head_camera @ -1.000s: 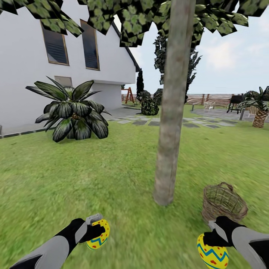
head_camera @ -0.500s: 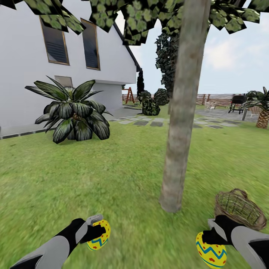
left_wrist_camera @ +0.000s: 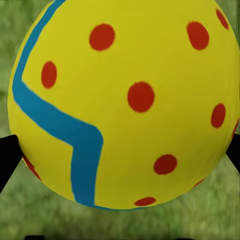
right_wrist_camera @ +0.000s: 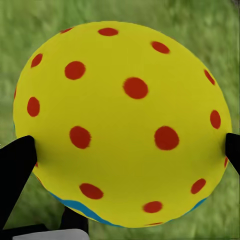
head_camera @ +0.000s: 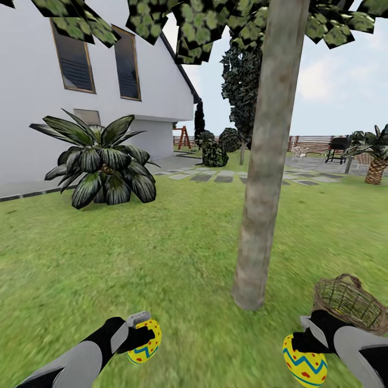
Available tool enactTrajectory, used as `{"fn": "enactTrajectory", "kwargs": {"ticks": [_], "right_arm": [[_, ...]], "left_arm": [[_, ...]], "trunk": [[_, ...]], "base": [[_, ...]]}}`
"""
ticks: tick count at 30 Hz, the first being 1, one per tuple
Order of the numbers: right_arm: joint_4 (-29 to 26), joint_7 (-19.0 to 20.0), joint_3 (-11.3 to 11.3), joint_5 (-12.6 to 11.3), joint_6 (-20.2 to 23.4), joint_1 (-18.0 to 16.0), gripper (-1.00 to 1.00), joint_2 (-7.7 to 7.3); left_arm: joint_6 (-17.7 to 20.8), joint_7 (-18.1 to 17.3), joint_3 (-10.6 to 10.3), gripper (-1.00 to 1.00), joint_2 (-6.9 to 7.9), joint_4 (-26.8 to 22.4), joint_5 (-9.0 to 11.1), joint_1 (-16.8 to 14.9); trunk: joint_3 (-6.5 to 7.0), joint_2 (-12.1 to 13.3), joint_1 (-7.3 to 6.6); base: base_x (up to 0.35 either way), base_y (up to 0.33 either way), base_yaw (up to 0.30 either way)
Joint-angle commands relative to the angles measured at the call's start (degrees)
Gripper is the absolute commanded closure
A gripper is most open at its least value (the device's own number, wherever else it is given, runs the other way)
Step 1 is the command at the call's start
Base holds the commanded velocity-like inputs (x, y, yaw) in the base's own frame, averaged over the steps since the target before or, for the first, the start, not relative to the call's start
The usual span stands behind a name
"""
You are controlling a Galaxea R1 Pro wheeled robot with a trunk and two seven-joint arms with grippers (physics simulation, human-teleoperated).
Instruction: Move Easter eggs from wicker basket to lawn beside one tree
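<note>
From the head we look forward and down across the lawn (head_camera: 134, 258) past the tree (head_camera: 264, 178); our wrist cameras sit very near, each facing down onto grass behind a held Easter egg (left_wrist_camera: 125, 105); grass is shared.

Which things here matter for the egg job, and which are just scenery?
Job: egg in left gripper, egg in right gripper, wicker basket, tree trunk, lawn.
Scenery: white house, broad-leaved plant, stepping stones, fence.
</note>
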Motion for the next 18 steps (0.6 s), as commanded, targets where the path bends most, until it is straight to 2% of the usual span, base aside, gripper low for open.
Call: {"fn": "enactTrajectory", "kwargs": {"ticks": [1,8,14,18], "right_arm": [[0.1,0.2,0.5,-0.6,0.1,-0.1,1.00,0.00],[0.1,0.1,0.5,-0.6,0.1,-0.1,1.00,0.03],[0.1,0.0,0.6,-0.6,0.2,-0.1,1.00,0.16],[0.1,0.0,0.6,-0.6,0.1,-0.1,1.00,0.23]], "left_arm": [[0.4,-0.2,0.2,1.00,-0.03,-0.1,-0.2,0.0],[0.3,-0.2,0.2,1.00,-0.04,-0.1,-0.2,0.0],[0.3,-0.2,0.2,1.00,0.00,-0.1,-0.2,0.0],[0.3,-0.2,0.2,1.00,-0.42,-0.1,-0.2,0.0]], "trunk": [[-0.04,0.0,0.00],[0.11,0.0,0.00],[0.12,0.0,0.00],[0.15,0.0,0.00]], "base": [[0.000,0.000,-0.289],[0.001,0.000,-0.279],[0.262,0.030,-0.022],[0.047,0.000,-0.106]]}}
